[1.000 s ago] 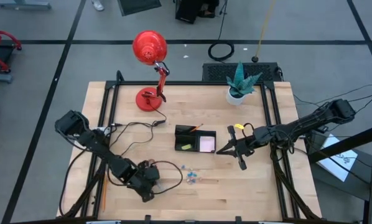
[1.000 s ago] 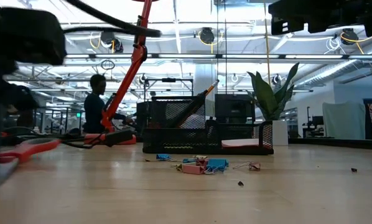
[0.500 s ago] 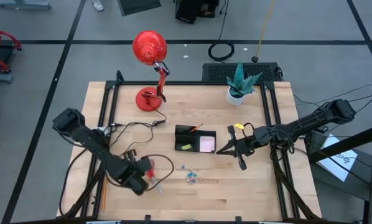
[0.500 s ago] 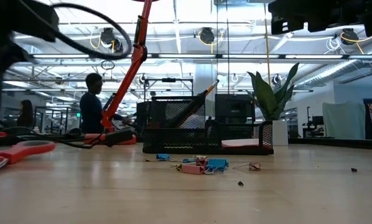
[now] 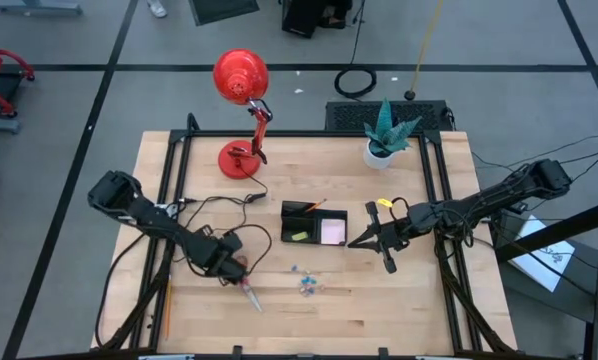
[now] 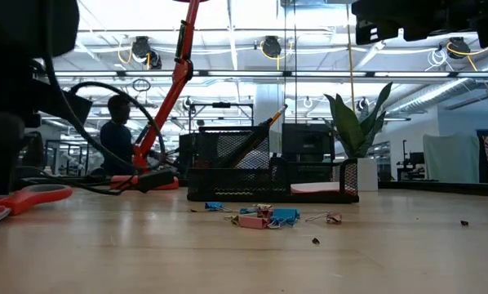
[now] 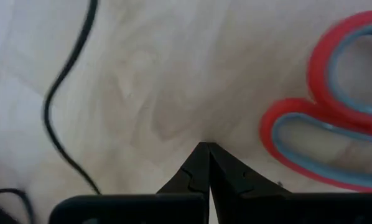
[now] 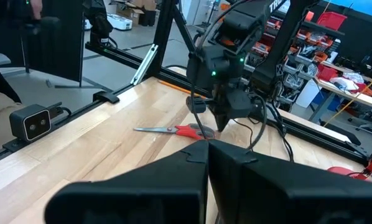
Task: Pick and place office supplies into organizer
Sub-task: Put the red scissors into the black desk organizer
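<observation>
While the high view hides it, wrist views show left gripper (image 7: 208, 149) and right gripper (image 8: 208, 144) closed, empty, the left one beside scissors (image 7: 335, 112).

My left gripper (image 5: 234, 266) hangs beside the red-handled scissors (image 5: 244, 287), left of the scattered small binder clips (image 5: 304, 284); the low black mesh organizer (image 5: 314, 223) sits behind them.

A red desk lamp (image 5: 241, 78) stands at the far left of the wooden tabletop (image 5: 399, 300), its round base (image 5: 237, 159) on the wood and its black cable (image 5: 214, 205) looping across the boards. Toward the far right corner sits a spiky green plant (image 5: 389, 124) in a white pot (image 5: 379, 154). Beyond the tabletop — grey floor (image 5: 79, 60), a coiled black cord (image 5: 356, 82), and in the low view a person (image 6: 116, 135) in the room behind.
</observation>
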`<control>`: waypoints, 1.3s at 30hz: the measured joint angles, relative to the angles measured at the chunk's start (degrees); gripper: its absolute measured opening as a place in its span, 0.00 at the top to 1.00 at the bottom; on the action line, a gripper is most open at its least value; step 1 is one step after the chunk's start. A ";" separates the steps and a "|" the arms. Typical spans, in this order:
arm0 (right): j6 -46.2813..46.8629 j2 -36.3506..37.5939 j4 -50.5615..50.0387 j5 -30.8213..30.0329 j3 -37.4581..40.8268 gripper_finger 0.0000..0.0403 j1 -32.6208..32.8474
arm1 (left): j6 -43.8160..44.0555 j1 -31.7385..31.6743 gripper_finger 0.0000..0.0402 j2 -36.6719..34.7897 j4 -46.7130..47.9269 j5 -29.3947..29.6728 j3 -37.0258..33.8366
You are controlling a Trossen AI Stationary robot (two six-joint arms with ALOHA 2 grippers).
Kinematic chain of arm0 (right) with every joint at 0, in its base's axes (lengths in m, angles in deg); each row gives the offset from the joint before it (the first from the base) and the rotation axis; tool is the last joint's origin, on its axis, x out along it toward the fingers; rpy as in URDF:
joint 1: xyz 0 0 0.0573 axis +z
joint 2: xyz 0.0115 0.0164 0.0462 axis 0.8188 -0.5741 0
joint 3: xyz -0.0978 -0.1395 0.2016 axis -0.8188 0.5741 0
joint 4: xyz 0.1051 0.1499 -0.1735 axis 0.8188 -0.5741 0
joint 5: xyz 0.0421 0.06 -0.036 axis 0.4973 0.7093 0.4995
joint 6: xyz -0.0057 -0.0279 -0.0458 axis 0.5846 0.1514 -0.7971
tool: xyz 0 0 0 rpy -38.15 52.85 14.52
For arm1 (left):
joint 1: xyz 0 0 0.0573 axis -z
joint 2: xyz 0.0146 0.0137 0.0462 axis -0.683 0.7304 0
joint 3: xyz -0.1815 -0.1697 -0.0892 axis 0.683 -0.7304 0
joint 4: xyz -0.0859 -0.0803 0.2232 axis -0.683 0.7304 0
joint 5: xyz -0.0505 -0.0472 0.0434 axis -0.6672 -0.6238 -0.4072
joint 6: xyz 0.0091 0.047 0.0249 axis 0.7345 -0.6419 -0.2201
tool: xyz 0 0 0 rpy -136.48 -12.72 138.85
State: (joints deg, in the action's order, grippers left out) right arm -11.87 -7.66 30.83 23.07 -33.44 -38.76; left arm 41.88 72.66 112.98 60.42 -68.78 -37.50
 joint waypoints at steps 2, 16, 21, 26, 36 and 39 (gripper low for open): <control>-0.26 0.00 0.01 0.00 0.00 1.00 0.00 | 0.19 0.79 0.99 -0.15 -1.74 -0.01 -0.44; 0.08 0.01 0.46 0.02 0.00 1.00 0.01 | -0.38 4.11 0.99 0.39 -23.08 -2.47 1.39; 0.15 0.02 0.38 0.02 0.00 1.00 0.01 | -5.67 4.88 0.99 0.20 -24.75 2.63 1.41; 0.17 0.02 -0.59 0.02 -0.02 1.00 0.02 | -8.88 6.53 0.99 -0.30 -26.06 -0.32 1.41; -0.12 0.02 -0.14 0.02 -0.02 1.00 0.02 | -9.74 9.82 0.99 3.16 -46.38 -6.99 1.48; 0.13 0.02 0.01 0.00 -0.02 1.00 0.02 | -10.03 9.77 1.00 6.72 -50.35 -6.92 1.57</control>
State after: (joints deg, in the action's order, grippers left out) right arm -11.75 -7.64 30.84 23.07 -33.46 -38.74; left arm 31.85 82.43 119.70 10.07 -75.69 -35.93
